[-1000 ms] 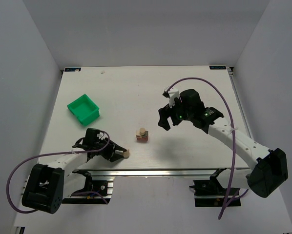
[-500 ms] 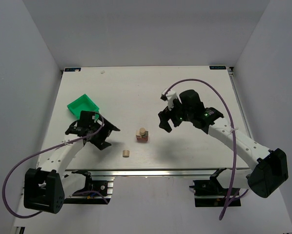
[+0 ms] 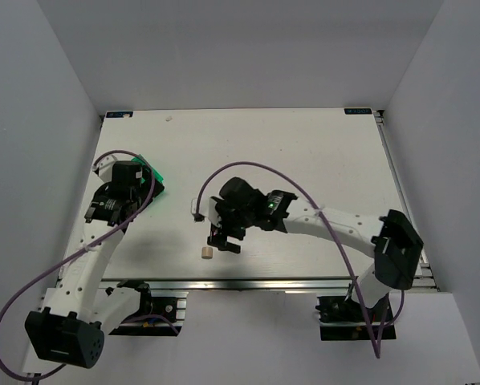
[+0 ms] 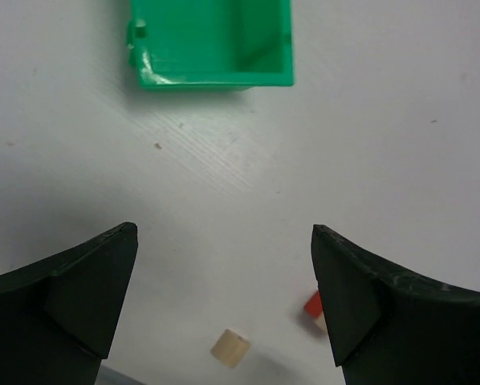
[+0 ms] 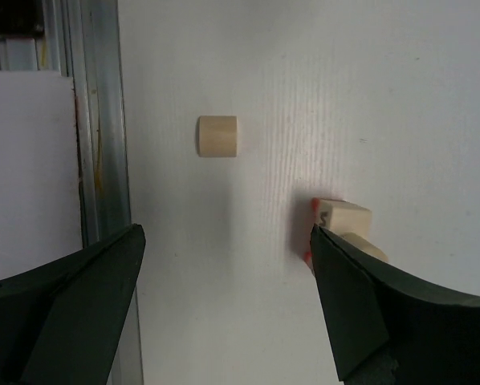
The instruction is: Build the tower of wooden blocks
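Tiny wood block tower (image 5: pixel 342 216) — red base, smooth pale blocks above — near a loose pale wooden cylinder (image 5: pixel 217 135) on the white surface (image 5: pixel 264 64). The left pincer (image 4: pixel 224 241) and right pincer (image 5: pixel 226 241) gape empty.

Bin (image 4: pixel 216 79) sits on the table's (image 3: pixel 304 144) left side, partly under my left gripper (image 4: pixel 224 257). Loose block (image 3: pixel 206 253) lies near the front edge; the wood block tower (image 5: pixel 340 218) stands apart, behind-right of it, beneath my right gripper (image 5: pixel 226 249)
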Motion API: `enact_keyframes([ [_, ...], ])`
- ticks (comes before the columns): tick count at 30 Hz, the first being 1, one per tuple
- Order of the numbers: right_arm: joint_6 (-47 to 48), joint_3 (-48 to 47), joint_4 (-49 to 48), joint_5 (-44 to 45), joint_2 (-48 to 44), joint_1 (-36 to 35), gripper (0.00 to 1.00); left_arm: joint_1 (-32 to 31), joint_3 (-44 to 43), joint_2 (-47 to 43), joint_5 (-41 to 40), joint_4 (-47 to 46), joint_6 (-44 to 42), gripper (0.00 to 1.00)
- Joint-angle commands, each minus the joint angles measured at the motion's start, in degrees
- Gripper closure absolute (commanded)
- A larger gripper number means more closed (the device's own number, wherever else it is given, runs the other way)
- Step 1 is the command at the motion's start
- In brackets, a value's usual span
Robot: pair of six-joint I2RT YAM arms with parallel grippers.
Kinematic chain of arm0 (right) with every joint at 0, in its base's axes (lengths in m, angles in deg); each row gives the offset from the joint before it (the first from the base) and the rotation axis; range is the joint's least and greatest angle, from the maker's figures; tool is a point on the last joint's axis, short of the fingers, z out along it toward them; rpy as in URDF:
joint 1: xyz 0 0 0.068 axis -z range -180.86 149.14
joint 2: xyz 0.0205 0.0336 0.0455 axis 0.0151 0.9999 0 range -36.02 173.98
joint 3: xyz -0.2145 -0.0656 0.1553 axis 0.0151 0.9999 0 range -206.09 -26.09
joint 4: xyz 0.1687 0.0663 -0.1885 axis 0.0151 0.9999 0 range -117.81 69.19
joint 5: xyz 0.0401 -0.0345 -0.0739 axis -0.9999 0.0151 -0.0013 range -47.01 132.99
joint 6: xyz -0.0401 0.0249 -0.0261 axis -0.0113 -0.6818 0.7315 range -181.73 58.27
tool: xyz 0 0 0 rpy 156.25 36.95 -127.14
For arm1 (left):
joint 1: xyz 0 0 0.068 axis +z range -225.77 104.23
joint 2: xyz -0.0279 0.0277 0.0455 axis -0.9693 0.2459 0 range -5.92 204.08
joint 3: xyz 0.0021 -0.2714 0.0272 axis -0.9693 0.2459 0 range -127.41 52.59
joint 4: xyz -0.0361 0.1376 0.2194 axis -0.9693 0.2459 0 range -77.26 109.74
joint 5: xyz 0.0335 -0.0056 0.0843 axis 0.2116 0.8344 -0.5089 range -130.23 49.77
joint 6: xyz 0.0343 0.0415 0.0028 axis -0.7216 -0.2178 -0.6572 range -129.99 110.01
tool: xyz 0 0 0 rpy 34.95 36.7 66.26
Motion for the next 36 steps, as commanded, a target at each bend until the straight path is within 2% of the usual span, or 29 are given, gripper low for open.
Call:
enact_keyframes([
  [1,0.82,-3.55,-0.45,2.07,4.03,-2.55,0.11,-0.59,1.19,0.68,-2.89,4.54,-2.26,0.02],
  [5,-0.23,-2.86,-4.57,6.22,8.61,-6.15,0.11,-0.59,3.74,-3.01,-0.69,3.05,-3.14,0.02],
  [12,0.81,-2.50,-10.03,12.38,16.17,-7.31,0.11,-0.50,5.32,-9.95,0.37,1.37,-3.84,0.02],
  [15,2.22,-2.33,-11.25,11.24,18.46,-7.31,0.12,-0.50,5.59,-11.01,0.37,1.55,-3.85,0.02],
  [17,2.49,-3.12,-11.96,9.75,20.21,-7.13,0.16,-0.50,5.68,-11.10,0.28,1.72,-3.85,0.02],
  [26,1.96,-5.32,-12.58,8.25,23.56,-6.95,0.19,-0.24,5.94,-10.05,1.60,1.20,-4.20,0.02],
  [31,1.17,-5.40,-12.76,7.19,24.00,-6.87,0.26,0.02,6.12,-9.87,2.13,0.67,-4.28,0.02],
  [36,0.99,-5.85,-11.35,5.09,23.56,-6.87,0.44,0.02,6.38,-9.96,2.48,0.32,-4.28,0.02],
])
